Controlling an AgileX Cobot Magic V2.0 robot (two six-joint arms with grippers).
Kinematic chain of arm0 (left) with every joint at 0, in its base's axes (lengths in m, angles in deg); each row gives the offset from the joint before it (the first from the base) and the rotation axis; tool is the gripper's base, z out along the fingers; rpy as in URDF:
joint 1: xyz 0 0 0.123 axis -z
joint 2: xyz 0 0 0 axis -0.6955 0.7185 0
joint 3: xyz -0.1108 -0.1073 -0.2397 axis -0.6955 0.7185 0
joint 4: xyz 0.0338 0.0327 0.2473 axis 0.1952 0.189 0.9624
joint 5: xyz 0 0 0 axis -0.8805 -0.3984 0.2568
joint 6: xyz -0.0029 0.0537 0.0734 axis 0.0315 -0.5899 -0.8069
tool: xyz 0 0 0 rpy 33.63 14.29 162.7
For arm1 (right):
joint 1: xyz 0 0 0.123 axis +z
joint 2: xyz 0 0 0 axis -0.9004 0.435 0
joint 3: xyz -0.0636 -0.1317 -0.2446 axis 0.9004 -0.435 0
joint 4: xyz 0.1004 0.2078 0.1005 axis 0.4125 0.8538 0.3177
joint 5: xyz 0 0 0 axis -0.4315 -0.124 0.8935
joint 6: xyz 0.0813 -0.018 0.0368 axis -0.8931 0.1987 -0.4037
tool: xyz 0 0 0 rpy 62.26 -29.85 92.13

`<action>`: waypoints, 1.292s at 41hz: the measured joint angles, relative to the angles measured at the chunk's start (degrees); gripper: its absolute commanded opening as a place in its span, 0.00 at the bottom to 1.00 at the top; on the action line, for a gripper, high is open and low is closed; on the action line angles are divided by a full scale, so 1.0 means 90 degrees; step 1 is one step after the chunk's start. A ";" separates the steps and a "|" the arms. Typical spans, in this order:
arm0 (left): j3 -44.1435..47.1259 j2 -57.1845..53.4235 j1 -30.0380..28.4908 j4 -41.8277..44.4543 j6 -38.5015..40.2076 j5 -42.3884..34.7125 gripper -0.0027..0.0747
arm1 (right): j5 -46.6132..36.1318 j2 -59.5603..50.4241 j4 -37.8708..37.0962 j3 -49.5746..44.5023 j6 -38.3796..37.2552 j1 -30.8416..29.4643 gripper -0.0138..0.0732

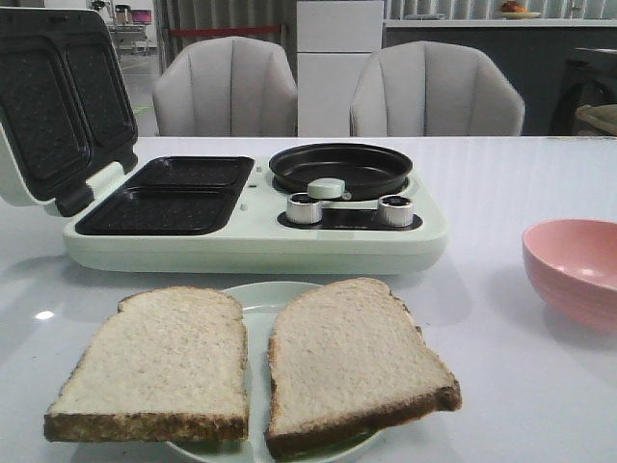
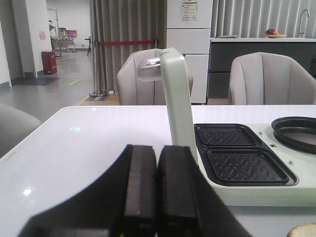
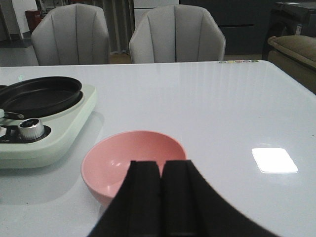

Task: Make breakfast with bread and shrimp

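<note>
No lettering is showing clearly enough to read in any view. A paper notice [image 2: 189, 10] is hanging on the white cabinet [image 2: 189, 49] in the left wrist view, but its print is coming through too small and blurred to make out. The knobs [image 1: 393, 208] on the breakfast maker [image 1: 260, 236] are showing no legible markings.

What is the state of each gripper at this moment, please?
Left gripper: slightly open, black fingers close together, holding nothing.
Right gripper: slightly open, holding nothing, in front of the round pink bowl.
</note>
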 measured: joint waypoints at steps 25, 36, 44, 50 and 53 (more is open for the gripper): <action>0.0000 0.0000 0.0000 0.0000 0.0000 0.0000 0.16 | 0.0000 0.0000 0.0000 0.0000 0.0000 0.0000 0.20; 0.0000 0.0000 0.0000 0.0000 0.0000 -0.0077 0.16 | 0.0000 0.0000 0.0015 0.0000 0.0000 0.0000 0.20; -0.0103 0.0000 0.0000 0.0000 0.0028 -0.0815 0.16 | 0.0275 0.0000 0.0157 0.0423 0.0000 0.0000 0.20; -0.0918 0.0000 0.0000 0.0000 0.0043 -0.0539 0.16 | 0.0565 0.0000 0.0157 0.1456 0.0000 0.0000 0.20; -0.1507 0.0044 0.0000 0.0000 0.0043 -0.0077 0.16 | 0.0682 0.0018 0.0157 0.1981 0.0000 0.0000 0.20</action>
